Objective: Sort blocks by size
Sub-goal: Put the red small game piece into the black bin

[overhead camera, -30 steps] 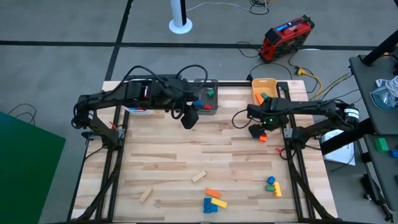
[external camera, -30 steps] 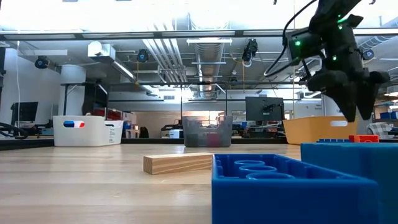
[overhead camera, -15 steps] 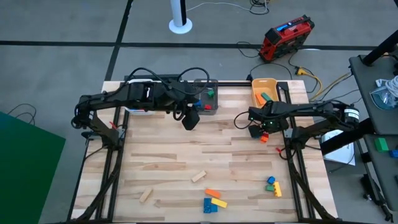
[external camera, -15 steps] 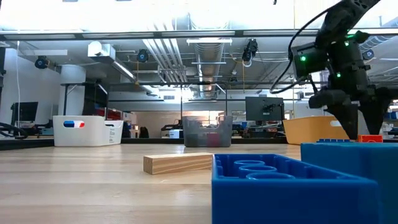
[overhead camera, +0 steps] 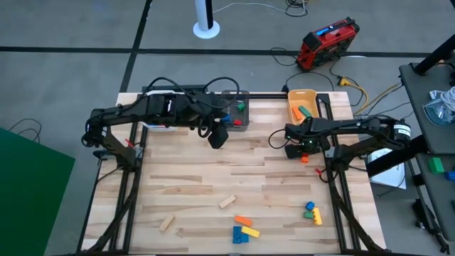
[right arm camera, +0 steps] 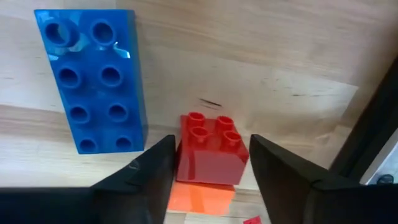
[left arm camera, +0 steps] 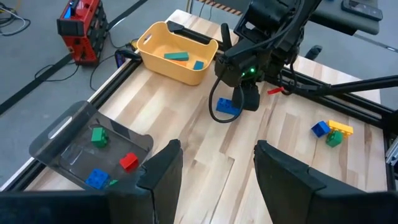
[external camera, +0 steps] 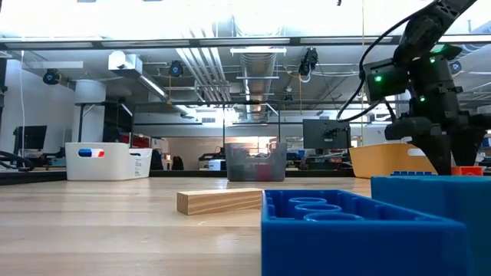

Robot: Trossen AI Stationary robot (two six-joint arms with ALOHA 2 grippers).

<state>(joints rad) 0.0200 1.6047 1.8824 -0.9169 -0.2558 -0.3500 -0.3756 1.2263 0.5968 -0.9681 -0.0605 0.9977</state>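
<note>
1. Right now my right gripper [right arm camera: 208, 171] is low over the table's right side, fingers parted on either side of a small red four-stud brick [right arm camera: 211, 146] — not yet clamped on it.
2. That brick sits on an orange block [right arm camera: 200, 198], just beside a long blue eight-stud brick [right arm camera: 93, 78].
3. To grip well, I judge I should centre the red brick between my fingers and close squarely, without nudging the blue one.
4. My left gripper [left arm camera: 217, 171] waits with fingers spread near the clear bin [left arm camera: 74, 146] — empty.
5. More blocks [overhead camera: 245, 229] lie scattered near the table's front edge.
</note>
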